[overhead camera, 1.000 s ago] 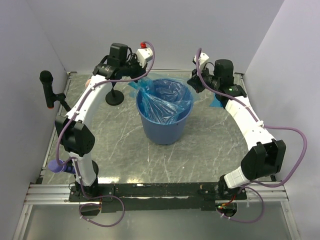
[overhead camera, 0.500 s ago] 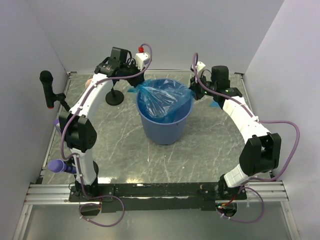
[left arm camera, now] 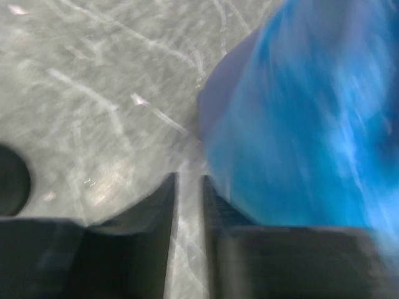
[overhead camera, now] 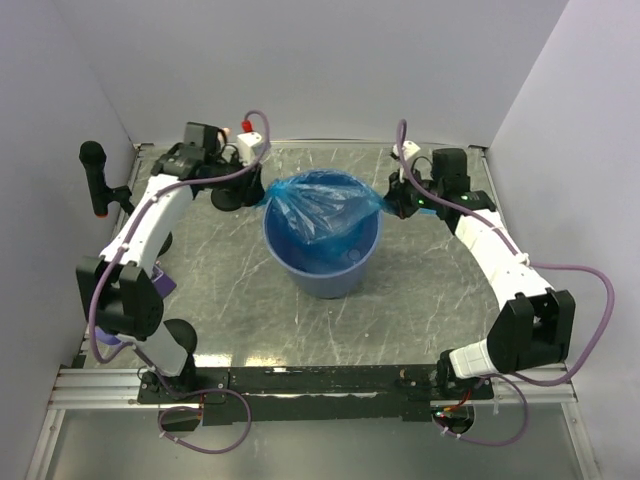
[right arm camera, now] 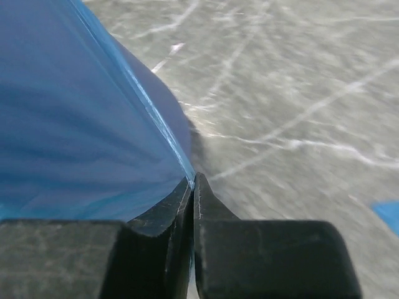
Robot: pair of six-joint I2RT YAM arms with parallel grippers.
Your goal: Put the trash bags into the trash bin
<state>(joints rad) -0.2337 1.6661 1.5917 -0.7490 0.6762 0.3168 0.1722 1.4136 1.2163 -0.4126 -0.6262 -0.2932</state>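
Observation:
The trash bin (overhead camera: 300, 272), a round blue bucket, stands mid-table. One trash bag (overhead camera: 325, 205) of thin blue film is spread across its mouth, with corners drawn out left and right. My right gripper (overhead camera: 392, 205) is at the bin's right rim. In the right wrist view that gripper (right arm camera: 192, 179) is shut on the edge of the trash bag (right arm camera: 75, 124). My left gripper (overhead camera: 256, 186) is at the left rim. In the left wrist view it (left arm camera: 189, 179) stands slightly open with bare table between its fingers, and the bag (left arm camera: 299, 124) lies just right of them.
A black round stand base (overhead camera: 228, 198) sits just left of the left gripper and shows in the left wrist view too (left arm camera: 9, 187). A black microphone-like post (overhead camera: 93, 170) stands by the left wall. A small blue patch (right arm camera: 386, 215) lies on the table at the right. Walls enclose three sides.
Both arms swung outward and lower, stretching the bag flatter over the bin's mouth. The left gripper has opened a little and let go of the bag. The bin shifted slightly left.

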